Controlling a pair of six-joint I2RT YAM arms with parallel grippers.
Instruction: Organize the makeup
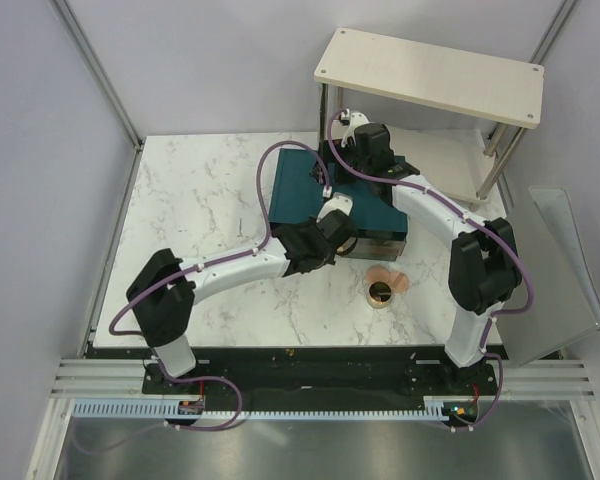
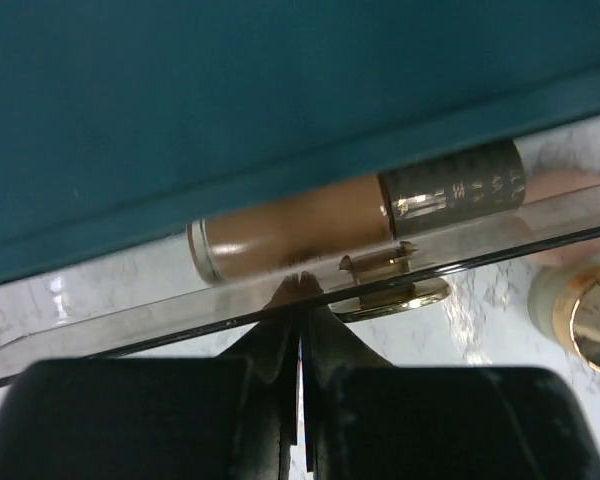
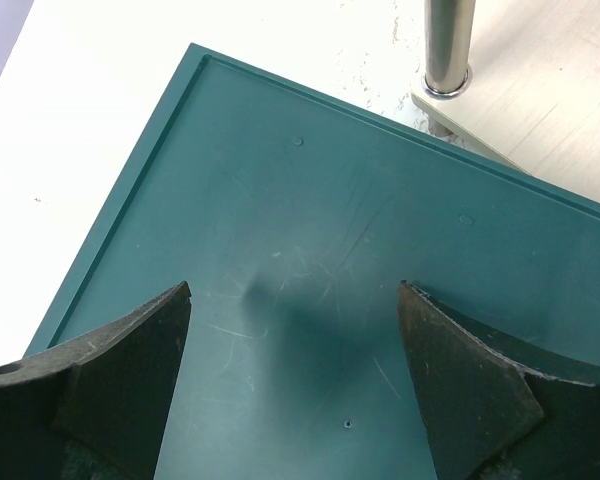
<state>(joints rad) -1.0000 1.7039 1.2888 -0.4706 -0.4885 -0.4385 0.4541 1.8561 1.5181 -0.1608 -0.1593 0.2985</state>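
Note:
A peach-tan tube with a dark cap [image 2: 310, 225] lies inside the clear drawer [image 2: 110, 325] under the teal box [image 1: 305, 190]. My left gripper [image 2: 300, 283] is shut with nothing in it, its tips against the drawer's clear front, just left of the gold handle [image 2: 395, 262]. In the top view the left gripper [image 1: 342, 228] is at the box's front. The round gold-rimmed compact [image 1: 382, 293] and two peach-pink pads [image 1: 392, 279] lie on the table in front of the box. My right gripper [image 3: 295, 290] is open, just above the teal box's lid [image 3: 320, 230].
A wooden shelf [image 1: 430, 75] on metal legs [image 3: 448, 45] stands at the back right, close behind the box. The compact [image 2: 580, 315] also shows at the right of the left wrist view. The marble table [image 1: 200, 200] stretches to the left.

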